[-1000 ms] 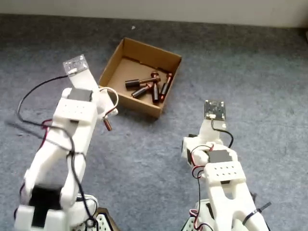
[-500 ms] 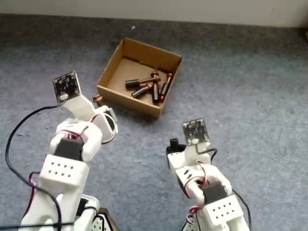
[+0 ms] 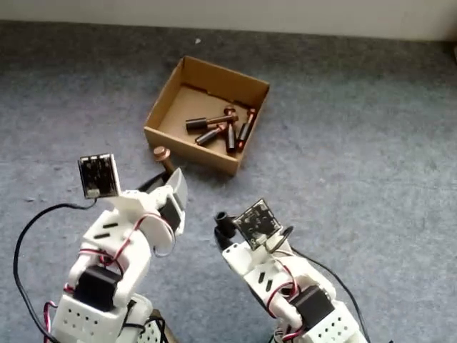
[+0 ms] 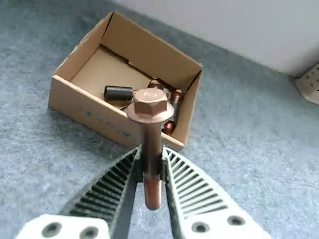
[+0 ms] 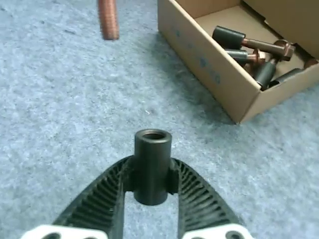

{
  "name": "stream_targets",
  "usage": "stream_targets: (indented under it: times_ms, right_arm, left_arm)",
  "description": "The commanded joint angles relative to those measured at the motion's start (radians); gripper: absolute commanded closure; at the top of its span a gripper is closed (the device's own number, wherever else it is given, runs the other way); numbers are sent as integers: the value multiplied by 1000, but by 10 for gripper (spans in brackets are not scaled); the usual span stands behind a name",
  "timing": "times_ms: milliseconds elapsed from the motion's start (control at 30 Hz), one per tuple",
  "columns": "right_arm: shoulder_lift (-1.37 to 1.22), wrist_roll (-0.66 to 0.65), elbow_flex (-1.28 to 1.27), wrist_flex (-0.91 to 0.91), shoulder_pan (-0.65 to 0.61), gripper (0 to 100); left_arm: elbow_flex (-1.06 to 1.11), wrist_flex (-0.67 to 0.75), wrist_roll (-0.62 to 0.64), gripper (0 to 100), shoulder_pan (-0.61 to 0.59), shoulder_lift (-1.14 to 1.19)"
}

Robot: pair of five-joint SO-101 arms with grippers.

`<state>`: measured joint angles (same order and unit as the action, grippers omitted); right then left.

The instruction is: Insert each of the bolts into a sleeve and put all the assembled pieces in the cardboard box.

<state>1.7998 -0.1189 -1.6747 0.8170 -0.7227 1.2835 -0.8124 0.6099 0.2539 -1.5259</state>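
The left pincer (image 4: 151, 152) is clenched on a copper bolt (image 4: 150, 124). It grips the shank, so the hexagonal head sticks out past the fingertips towards the cardboard box (image 3: 189, 151) and the threaded end trails back between the jaws. The right pincer (image 5: 152, 172) grasps a black sleeve (image 5: 152, 149) in line with its fingers, with the open bore facing away from the pincer. Both parts hang over the grey carpet (image 3: 357, 143) on the robot's side of the box. The bolt is just short of the box's front wall, while the sleeve sits farther from the box and apart from the bolt, off the wall's nearer corner. In the right wrist view, the bolt's threaded tip (image 5: 108, 20) is out beyond the sleeve's mouth and to one side, not in line with the bore. Mating them probably calls for bringing that tip over the bore and lining up the two long axes. Nothing lies between the two parts. Several assembled pieces (image 3: 221, 128) already lie in the box.
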Motion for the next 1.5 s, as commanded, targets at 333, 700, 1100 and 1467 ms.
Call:
stream_targets:
  times_ms: [333,700,1100,1467]
  right_arm:
    - [22,-6,-61,-42,-67,995]
    - [22,-2,-61,-127,-65,995]
    - [22,-2,-58,-245,-64,995]
    - [22,-2,-61,-268,-70,995]
  left_arm:
    - [165,78,-91,995,162,-286]
    - [163,37,-89,995,199,-288]
    - [143,-72,-89,995,208,-288]
    - [85,-166,-86,995,331,-288]
